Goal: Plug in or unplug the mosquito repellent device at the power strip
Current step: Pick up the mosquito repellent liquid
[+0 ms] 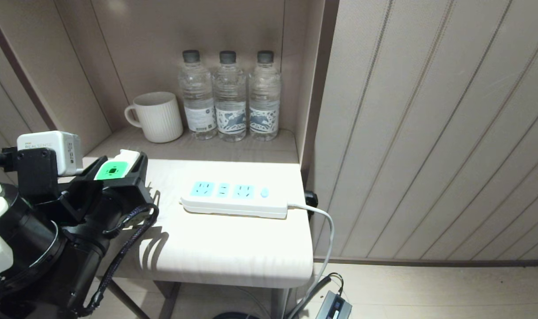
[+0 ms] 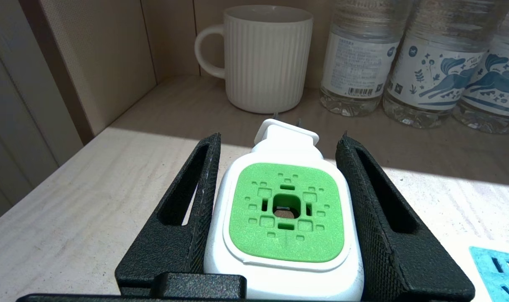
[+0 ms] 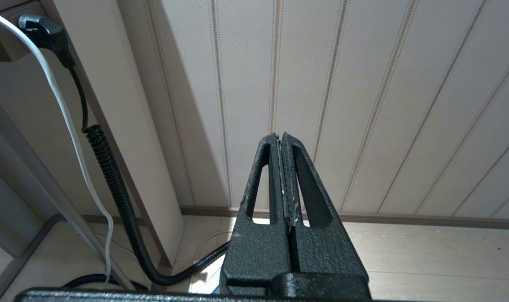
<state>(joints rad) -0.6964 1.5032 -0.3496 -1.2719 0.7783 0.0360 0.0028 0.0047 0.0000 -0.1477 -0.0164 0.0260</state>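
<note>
The left gripper [image 2: 279, 167] has its black textured jaws closed on the mosquito repellent device [image 2: 286, 214], a white squarish body with a bright green perforated face, one jaw pressed to each white side. The device's plug prongs stick out past the jaw tips toward the back of the niche. In the head view the left gripper [image 1: 118, 170] hovers with the device [image 1: 114, 169] over the left edge of the pale wood-grain counter [image 1: 233, 248], well apart from the power strip [image 1: 234, 199], a long flat white strip with light-blue socket faces and a small blue oval button. The strip lies flat on the counter to the right of the gripper, all of its sockets free, its white cord [image 1: 326, 230] dropping over the counter's right edge. On the recessed shelf behind stand a ribbed white ceramic mug [image 1: 156, 116] and, to its right, three clear plastic water bottles [image 1: 229, 95] with grey caps in a row. The right gripper [image 3: 283, 176] hangs low beside the striped wall panel, near the floor, its jaws pressed together on nothing
</note>
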